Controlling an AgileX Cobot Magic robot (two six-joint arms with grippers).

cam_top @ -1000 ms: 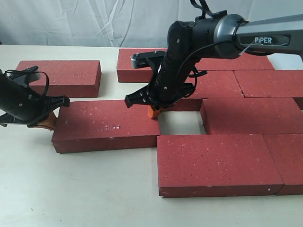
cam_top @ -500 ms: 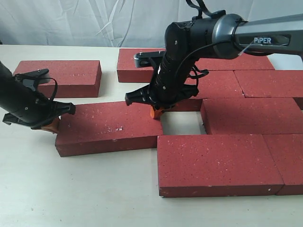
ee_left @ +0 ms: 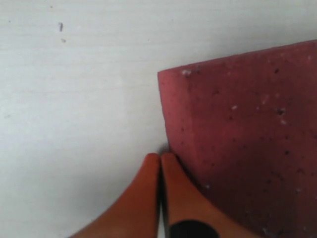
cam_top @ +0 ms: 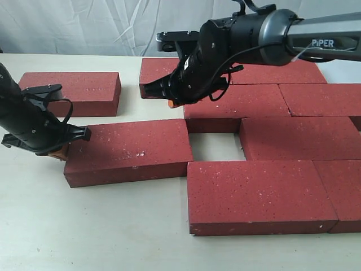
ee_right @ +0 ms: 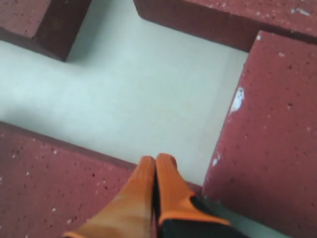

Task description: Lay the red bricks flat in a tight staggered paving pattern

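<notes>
The loose brick [cam_top: 127, 151] is lying flat at centre-left of the exterior view, with a gap [cam_top: 214, 148] being left before the laid bricks [cam_top: 299, 138]. The left gripper [cam_top: 56, 151], fingers together, is being held against its left end near a corner. Pressure is probably better applied mid-end, so that skewing is avoided. The right gripper [cam_top: 172, 103], likewise closed, is being held above, at upper centre.

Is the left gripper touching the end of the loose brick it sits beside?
Touching. The left wrist view shows the shut left gripper flush against the end of the brick, no gap.
</notes>
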